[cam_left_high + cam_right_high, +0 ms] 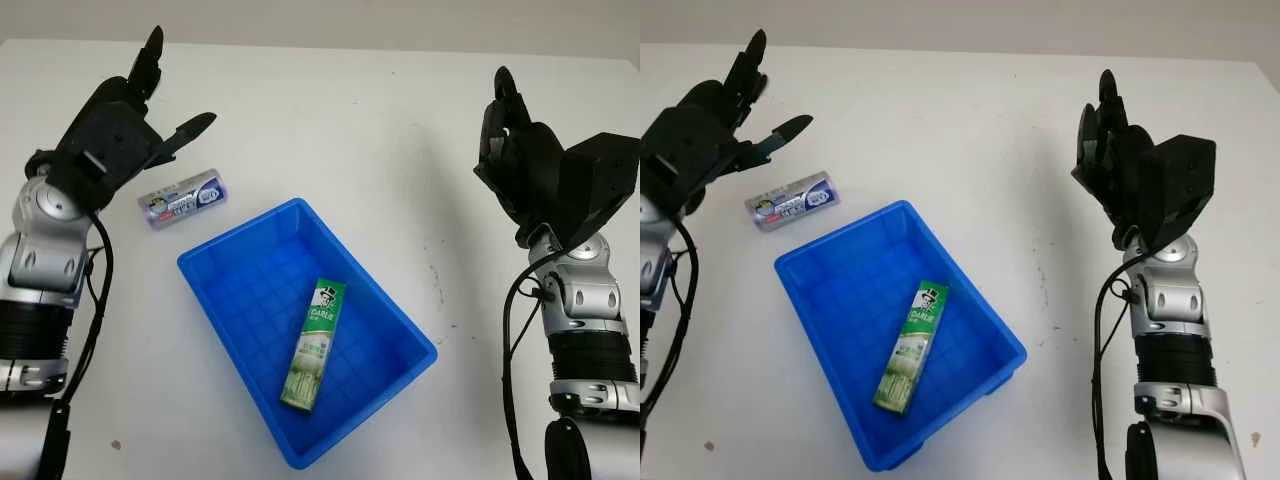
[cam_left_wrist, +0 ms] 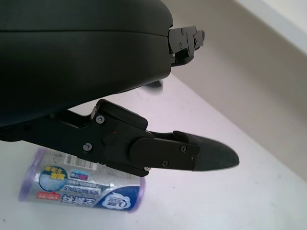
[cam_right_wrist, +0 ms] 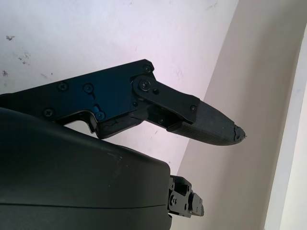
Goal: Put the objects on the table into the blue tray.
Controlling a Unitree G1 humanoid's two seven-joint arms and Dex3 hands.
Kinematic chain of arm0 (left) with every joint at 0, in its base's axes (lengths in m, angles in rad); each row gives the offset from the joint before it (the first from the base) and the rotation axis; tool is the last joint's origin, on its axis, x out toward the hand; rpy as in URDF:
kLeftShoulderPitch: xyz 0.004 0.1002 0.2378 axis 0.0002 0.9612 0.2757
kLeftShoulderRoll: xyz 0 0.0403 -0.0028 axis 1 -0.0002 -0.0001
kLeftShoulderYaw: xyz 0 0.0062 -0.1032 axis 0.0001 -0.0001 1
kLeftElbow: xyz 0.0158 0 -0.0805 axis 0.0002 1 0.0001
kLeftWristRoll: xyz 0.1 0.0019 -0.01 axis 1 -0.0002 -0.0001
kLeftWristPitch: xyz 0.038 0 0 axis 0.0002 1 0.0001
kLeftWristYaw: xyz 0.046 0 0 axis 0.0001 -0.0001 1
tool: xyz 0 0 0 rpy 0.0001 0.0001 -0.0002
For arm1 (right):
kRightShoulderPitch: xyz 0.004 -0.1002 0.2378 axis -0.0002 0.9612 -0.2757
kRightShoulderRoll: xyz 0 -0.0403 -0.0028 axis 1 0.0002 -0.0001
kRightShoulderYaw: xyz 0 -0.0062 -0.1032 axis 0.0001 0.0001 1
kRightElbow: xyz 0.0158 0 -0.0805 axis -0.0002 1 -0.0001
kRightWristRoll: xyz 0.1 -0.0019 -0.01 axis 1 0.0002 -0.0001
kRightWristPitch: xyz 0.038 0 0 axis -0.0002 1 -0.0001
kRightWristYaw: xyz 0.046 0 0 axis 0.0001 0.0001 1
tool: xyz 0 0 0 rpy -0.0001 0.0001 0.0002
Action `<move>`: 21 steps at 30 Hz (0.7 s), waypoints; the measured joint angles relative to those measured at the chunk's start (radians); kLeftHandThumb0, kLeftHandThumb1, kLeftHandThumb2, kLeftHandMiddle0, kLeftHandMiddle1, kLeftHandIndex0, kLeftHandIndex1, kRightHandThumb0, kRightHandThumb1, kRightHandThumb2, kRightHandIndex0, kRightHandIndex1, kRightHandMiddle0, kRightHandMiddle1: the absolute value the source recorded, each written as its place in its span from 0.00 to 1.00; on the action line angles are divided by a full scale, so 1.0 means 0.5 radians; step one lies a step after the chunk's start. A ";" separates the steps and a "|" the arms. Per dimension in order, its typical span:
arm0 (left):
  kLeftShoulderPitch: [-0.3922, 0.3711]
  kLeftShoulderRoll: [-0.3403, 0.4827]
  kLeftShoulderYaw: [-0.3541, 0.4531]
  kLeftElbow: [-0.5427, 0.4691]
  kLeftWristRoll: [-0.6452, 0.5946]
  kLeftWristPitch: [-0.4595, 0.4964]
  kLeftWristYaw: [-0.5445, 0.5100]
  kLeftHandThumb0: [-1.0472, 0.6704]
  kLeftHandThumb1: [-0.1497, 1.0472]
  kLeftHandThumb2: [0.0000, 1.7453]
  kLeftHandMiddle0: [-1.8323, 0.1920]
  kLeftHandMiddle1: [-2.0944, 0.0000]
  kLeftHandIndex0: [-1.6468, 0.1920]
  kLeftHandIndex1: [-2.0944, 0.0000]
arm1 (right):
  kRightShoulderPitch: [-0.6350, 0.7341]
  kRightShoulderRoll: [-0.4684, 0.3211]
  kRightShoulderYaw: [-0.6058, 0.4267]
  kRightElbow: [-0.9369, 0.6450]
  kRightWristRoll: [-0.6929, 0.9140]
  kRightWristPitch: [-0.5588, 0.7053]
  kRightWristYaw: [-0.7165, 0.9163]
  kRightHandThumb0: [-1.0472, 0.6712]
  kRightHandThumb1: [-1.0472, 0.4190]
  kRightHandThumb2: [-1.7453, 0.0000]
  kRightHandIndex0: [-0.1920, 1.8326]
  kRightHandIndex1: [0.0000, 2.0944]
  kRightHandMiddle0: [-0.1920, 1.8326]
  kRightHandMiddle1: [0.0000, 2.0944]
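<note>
Left hand [image 1: 130, 120] raised above the white table [image 1: 330, 120] at the far left, open and holding nothing, black fingers [image 1: 192, 127] pointing away from the robot. Just below that hand and a little toward the middle of the table, apart from the fingers, a small silver-and-purple pack [image 1: 182, 198] lying flat on its side with printed blue labels facing up; seen again in the left wrist view as the pack [image 2: 81, 189] under the lower finger [image 2: 192, 155], not touched by it

Further out from the left hand, toward the robot and the centre, a blue tray [image 1: 220, 262] sitting at an angle on the table, its far-left corner close beside the pack but not touching. Inside the tray, a green and white toothpaste box [image 1: 315, 345] lying flat on the floor of the tray, long side running roughly from the far rim toward the near rim

Right hand [image 1: 520, 160] well apart from all of this, held up over the far right of the table, open and holding nothing, with bare white table beneath its finger [image 3: 206, 122] in the right wrist view

Small dark specks on the table between tray and right arm
</note>
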State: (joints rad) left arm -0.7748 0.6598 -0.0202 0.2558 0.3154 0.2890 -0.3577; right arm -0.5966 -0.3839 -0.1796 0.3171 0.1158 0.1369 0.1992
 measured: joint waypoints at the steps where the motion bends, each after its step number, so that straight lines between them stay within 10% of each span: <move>1: -0.046 0.020 -0.030 0.034 0.024 0.039 -0.051 0.15 0.94 0.03 0.65 0.01 0.97 0.98 | -0.001 0.002 0.003 -0.012 0.000 0.012 0.000 0.19 0.00 0.52 0.00 0.00 0.00 0.00; 4: -0.136 0.075 -0.115 0.129 0.089 0.090 -0.177 0.18 0.92 0.03 0.60 0.00 0.99 0.98 | -0.002 0.003 0.004 -0.025 0.020 0.044 0.013 0.19 0.00 0.53 0.00 0.00 0.00 0.00; 7: -0.169 0.112 -0.187 0.189 0.138 0.100 -0.279 0.17 0.91 0.03 0.91 0.05 0.99 0.98 | -0.002 0.003 0.006 -0.025 0.022 0.064 0.012 0.19 0.00 0.53 0.00 0.00 0.00 0.00; 10: -0.176 0.129 -0.238 0.208 0.177 0.127 -0.355 0.22 0.87 0.03 0.62 0.01 0.98 0.98 | -0.002 0.003 0.010 -0.053 0.020 0.095 0.009 0.19 0.00 0.54 0.00 0.00 0.00 0.00; 13: -0.174 0.130 -0.250 0.202 0.193 0.225 -0.400 0.23 0.86 0.03 0.61 0.00 0.98 0.98 | -0.002 0.003 0.010 -0.079 0.020 0.096 0.004 0.19 0.00 0.54 0.00 0.00 0.00 0.00; 14: -0.174 0.135 -0.264 0.192 0.222 0.231 -0.408 0.22 0.87 0.03 0.78 0.10 0.99 0.98 | -0.002 0.003 0.010 -0.079 0.019 0.096 0.004 0.19 0.00 0.54 0.00 0.00 0.00 0.00; 17: -0.168 0.179 -0.328 0.174 0.293 0.199 -0.442 0.21 0.89 0.03 0.97 0.82 1.00 1.00 | -0.002 0.003 0.010 -0.079 0.020 0.096 0.012 0.19 0.00 0.54 0.00 0.00 0.00 0.00; 21: -0.146 0.222 -0.416 0.180 0.414 0.083 -0.455 0.18 0.93 0.04 1.00 0.99 1.00 1.00 | -0.002 0.003 0.010 -0.079 0.022 0.101 0.019 0.19 0.00 0.54 0.00 0.00 0.00 0.00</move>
State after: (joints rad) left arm -0.8480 0.7708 -0.2283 0.3458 0.5226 0.3305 -0.5853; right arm -0.5976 -0.3823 -0.1748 0.2778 0.1267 0.1876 0.2087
